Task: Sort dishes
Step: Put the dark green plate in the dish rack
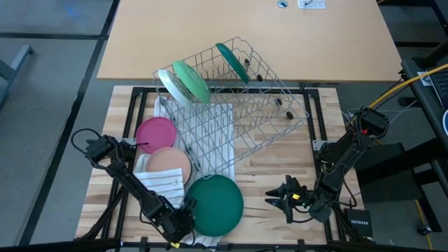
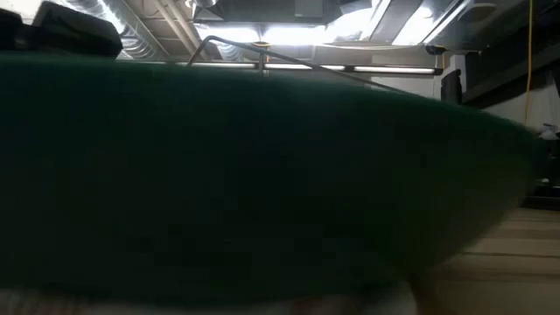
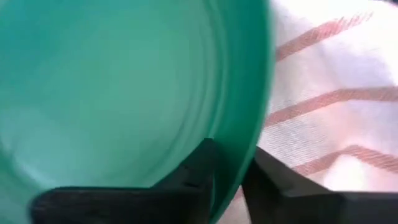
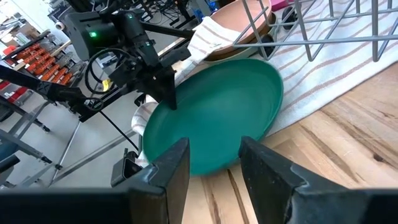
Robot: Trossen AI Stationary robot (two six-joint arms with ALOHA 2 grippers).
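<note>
- The big dark green plate (image 1: 215,204) lies at the near edge of the table, partly on the striped cloth (image 1: 162,183).
- The left gripper (image 1: 183,218) pinches its rim, one finger (image 3: 198,167) inside and one outside.
- A peach plate (image 1: 168,163) and a magenta plate (image 1: 155,131) lie just beyond it.
- Two green plates (image 1: 190,80) stand in the tilted wire rack (image 1: 241,105).
- The right gripper (image 1: 285,197) hangs above the bare wood beside the dark green plate, its fingers apart and empty.
</note>
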